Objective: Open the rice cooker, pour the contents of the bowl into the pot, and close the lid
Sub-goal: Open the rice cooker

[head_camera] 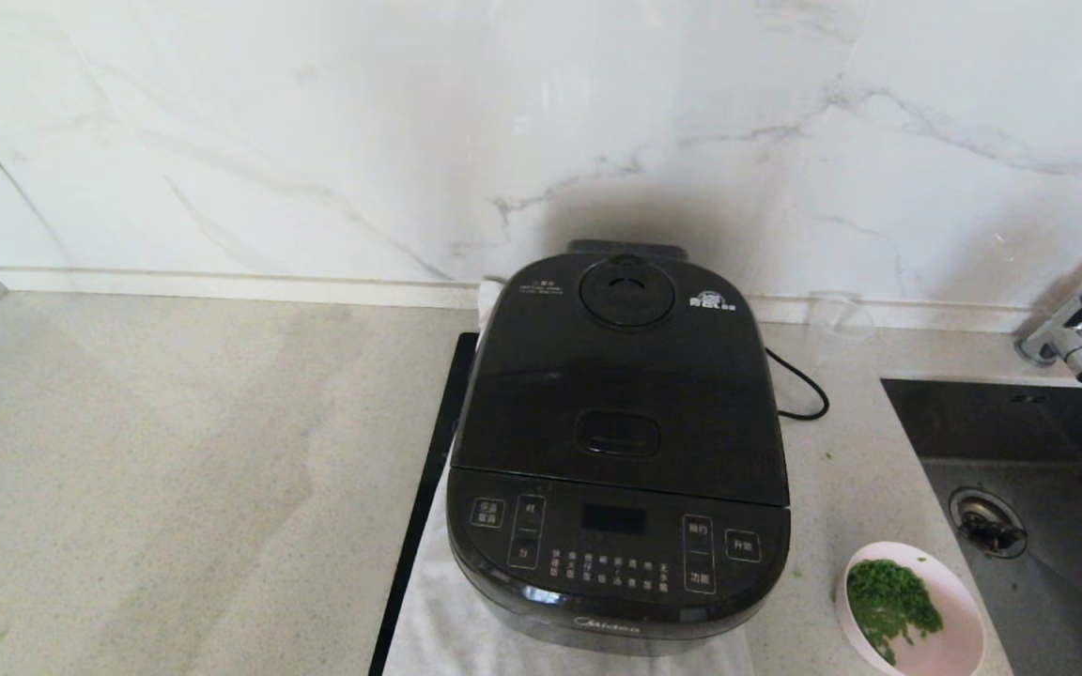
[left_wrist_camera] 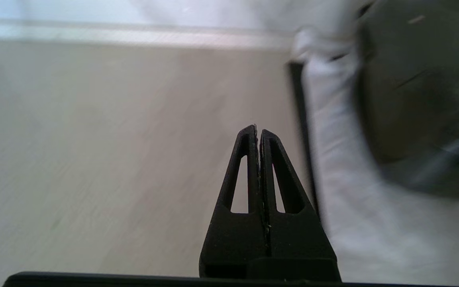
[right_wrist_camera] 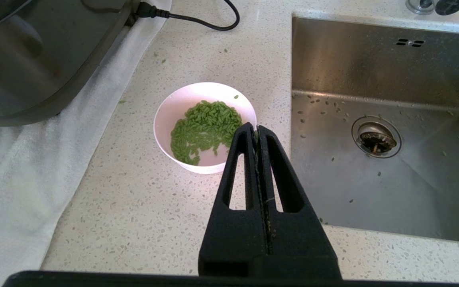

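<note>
The black rice cooker (head_camera: 618,451) stands mid-counter on a white cloth, its lid (head_camera: 621,376) down, so the pot is hidden. Its dark side also shows in the left wrist view (left_wrist_camera: 420,99) and the right wrist view (right_wrist_camera: 34,56). The pale pink bowl (head_camera: 945,629) with green vegetable bits (head_camera: 888,601) sits at the cooker's right front, beside the sink. My right gripper (right_wrist_camera: 256,127) is shut and empty, hovering just short of the bowl (right_wrist_camera: 181,119) and its green bits (right_wrist_camera: 203,127). My left gripper (left_wrist_camera: 258,131) is shut and empty over bare counter, left of the cooker. Neither arm shows in the head view.
A steel sink (head_camera: 1048,469) with a drain lies right of the bowl, a tap (head_camera: 1081,333) behind it. The cooker's black cord (head_camera: 804,385) loops at its right rear. A white cloth (head_camera: 438,601) over a dark board lies under the cooker. A marble wall backs the counter.
</note>
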### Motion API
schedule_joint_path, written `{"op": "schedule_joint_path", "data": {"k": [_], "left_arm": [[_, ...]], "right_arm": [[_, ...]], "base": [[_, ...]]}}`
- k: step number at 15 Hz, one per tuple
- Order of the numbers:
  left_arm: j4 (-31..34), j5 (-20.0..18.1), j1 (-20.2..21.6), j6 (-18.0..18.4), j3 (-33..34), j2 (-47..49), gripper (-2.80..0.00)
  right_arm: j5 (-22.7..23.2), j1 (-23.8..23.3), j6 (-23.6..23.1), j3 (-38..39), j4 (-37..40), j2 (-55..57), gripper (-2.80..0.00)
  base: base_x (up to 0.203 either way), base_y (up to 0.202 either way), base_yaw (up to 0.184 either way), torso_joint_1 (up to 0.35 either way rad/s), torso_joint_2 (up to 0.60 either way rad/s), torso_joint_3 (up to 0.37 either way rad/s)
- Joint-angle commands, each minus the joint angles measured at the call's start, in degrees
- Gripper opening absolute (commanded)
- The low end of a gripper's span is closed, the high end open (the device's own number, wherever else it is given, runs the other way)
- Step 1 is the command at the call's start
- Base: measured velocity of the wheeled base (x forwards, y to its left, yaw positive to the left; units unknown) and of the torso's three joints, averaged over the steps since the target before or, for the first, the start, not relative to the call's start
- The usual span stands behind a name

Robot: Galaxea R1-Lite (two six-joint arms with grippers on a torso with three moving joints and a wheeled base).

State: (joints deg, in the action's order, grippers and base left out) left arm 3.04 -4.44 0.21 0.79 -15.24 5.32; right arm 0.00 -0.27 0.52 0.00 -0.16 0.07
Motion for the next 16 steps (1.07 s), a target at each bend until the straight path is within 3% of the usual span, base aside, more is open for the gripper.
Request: {"op": "schedule_joint_path", "data": {"k": [1, 6, 9, 11, 13, 15, 16], "left_arm": [[0.56, -4.40, 0.01, -2.10, -9.42, 15.20, -2.80], [2.25, -22.83, -1.48, -12.96, -33.38, 45.68, -2.80], [5.05, -28.93, -11.35, -19.55, -46.29, 61.59, -2.80], [5.89, -30.45, -21.00, -23.13, -51.36, 69.34, -2.80], [5.99, -30.14, -28.09, -26.14, -53.87, 74.23, -2.80], [5.95, -27.36, -33.12, -27.28, -54.28, 77.41, -2.80], [5.75, -23.57, -35.65, -27.47, -54.18, 79.20, -2.80]], "right_arm": [[0.00, 0.00, 0.00, 0.00, -0.02, 0.01, -2.80], [0.00, 0.00, 0.00, 0.00, -0.02, 0.01, -2.80], [0.00, 0.00, 0.00, 0.00, -0.02, 0.01, -2.80], [0.00, 0.00, 0.00, 0.00, -0.02, 0.01, -2.80], [0.00, 0.00, 0.00, 0.00, -0.02, 0.01, -2.80], [0.00, 0.00, 0.00, 0.00, -0.02, 0.01, -2.80], [0.00, 0.00, 0.00, 0.00, -0.02, 0.01, -2.80]], "base": [[0.000, 0.000, 0.000, 0.000, 0.00, 0.000], [0.000, 0.000, 0.000, 0.000, 0.00, 0.000], [0.000, 0.000, 0.000, 0.000, 0.00, 0.000], [0.000, 0.000, 0.000, 0.000, 0.00, 0.000], [0.000, 0.000, 0.000, 0.000, 0.00, 0.000], [0.000, 0.000, 0.000, 0.000, 0.00, 0.000], [0.000, 0.000, 0.000, 0.000, 0.00, 0.000]]}}
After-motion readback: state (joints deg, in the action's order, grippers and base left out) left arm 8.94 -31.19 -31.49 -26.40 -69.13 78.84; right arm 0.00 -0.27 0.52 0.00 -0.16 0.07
